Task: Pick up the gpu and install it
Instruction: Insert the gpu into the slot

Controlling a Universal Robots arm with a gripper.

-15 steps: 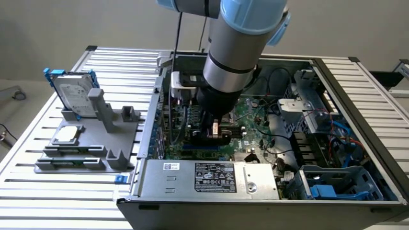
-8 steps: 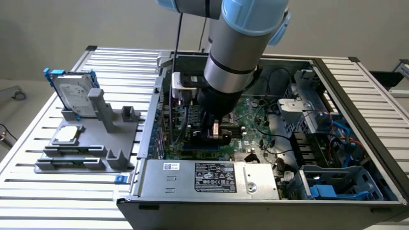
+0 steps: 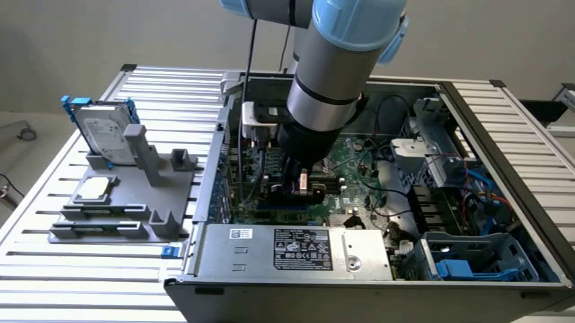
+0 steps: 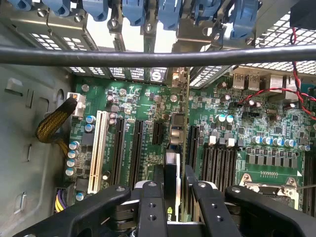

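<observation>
The black claw (image 4: 174, 172) is clamped on the gpu (image 4: 174, 129), a thin green card with a black cooler shroud, holding it edge-on inside the open grey computer case (image 3: 269, 266), at a slot of the green motherboard (image 4: 237, 123). Pickup is done; I can't tell whether it's seated.

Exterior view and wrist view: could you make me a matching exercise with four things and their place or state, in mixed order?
1. gpu
2. blue-framed hard drive
3. cpu
4. white slot

A. lying flat on the grey rack
B. empty, on the motherboard
C. clamped in the tool, inside the case
D. upright in the grey rack

Pairs: 1-C, 2-D, 3-A, 4-B.
</observation>
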